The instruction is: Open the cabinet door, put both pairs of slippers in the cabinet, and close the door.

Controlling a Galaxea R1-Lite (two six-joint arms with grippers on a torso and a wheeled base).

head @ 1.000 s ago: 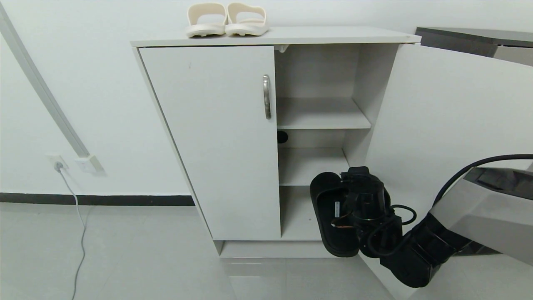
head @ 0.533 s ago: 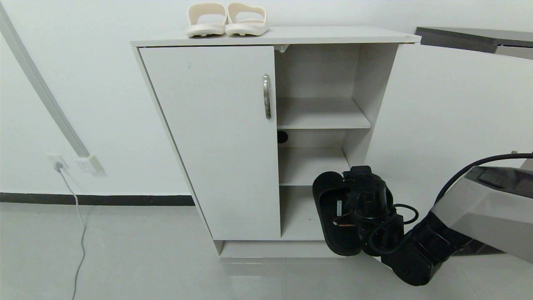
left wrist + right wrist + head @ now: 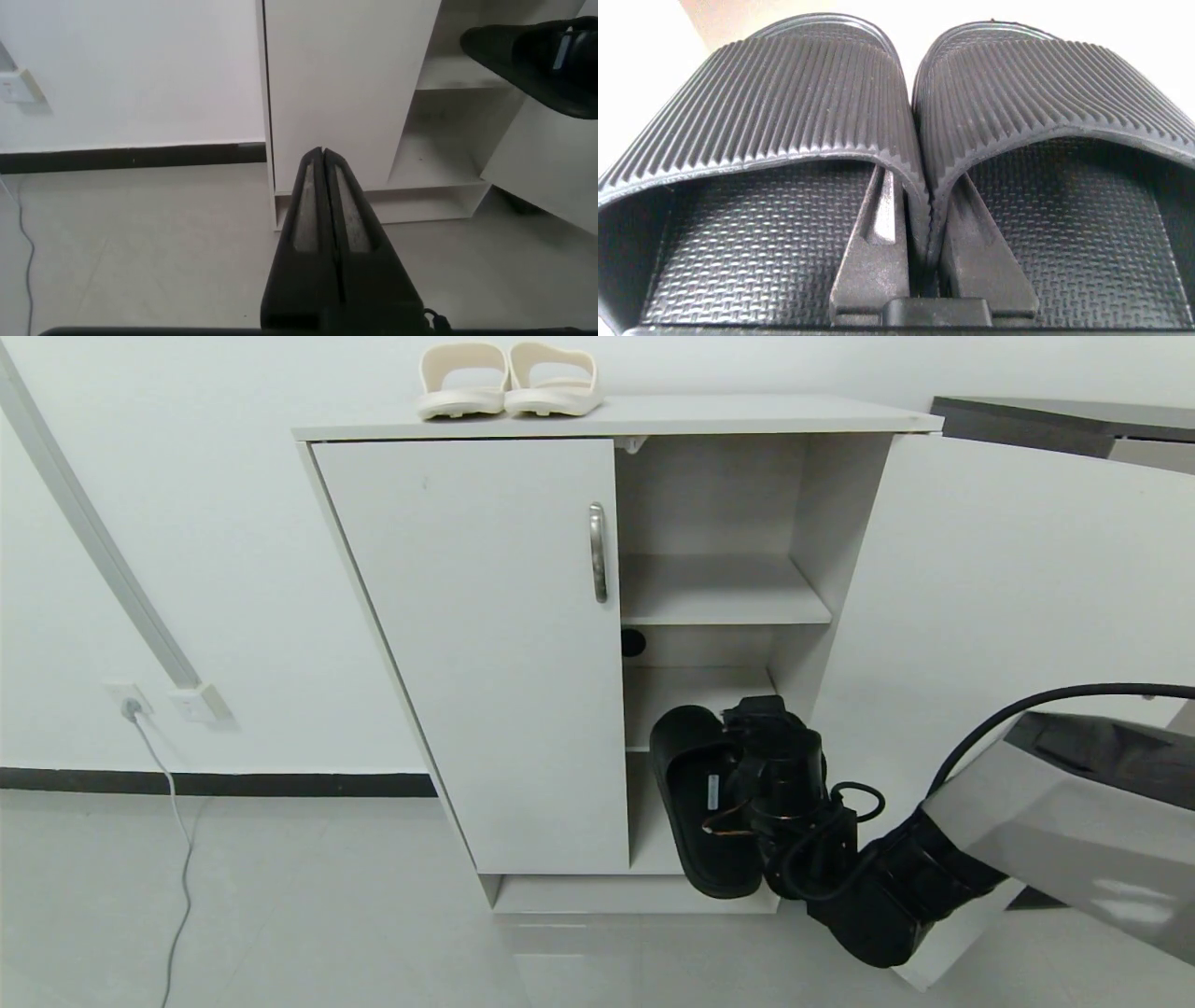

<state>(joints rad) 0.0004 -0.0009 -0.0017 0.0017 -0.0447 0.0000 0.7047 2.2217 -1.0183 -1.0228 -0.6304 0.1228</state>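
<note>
A white cabinet [image 3: 467,653] stands with its left door shut and its right door [image 3: 980,597] swung open. The pair of black slippers [image 3: 700,803] is held roughly level in front of the lower compartments, toes toward the cabinet. My right gripper [image 3: 747,793] is shut on the slippers; in the right wrist view its fingers [image 3: 878,233] pinch the inner strap edges of the black slippers [image 3: 785,121] together. A beige pair of slippers [image 3: 509,381] sits on the cabinet top. My left gripper [image 3: 322,177] hangs shut and empty above the floor, facing the cabinet [image 3: 346,84].
Inside are an upper shelf [image 3: 719,588], a middle shelf [image 3: 691,705] and a bottom shelf [image 3: 653,840], all bare. A wall socket [image 3: 131,705] with a cable trailing to the floor sits at the left. A grey unit [image 3: 1064,425] stands behind the open door.
My right gripper has carried the black slippers leftward and slightly up, from beside the open door to in front of the cabinet's opening. The beige pair has not moved.
</note>
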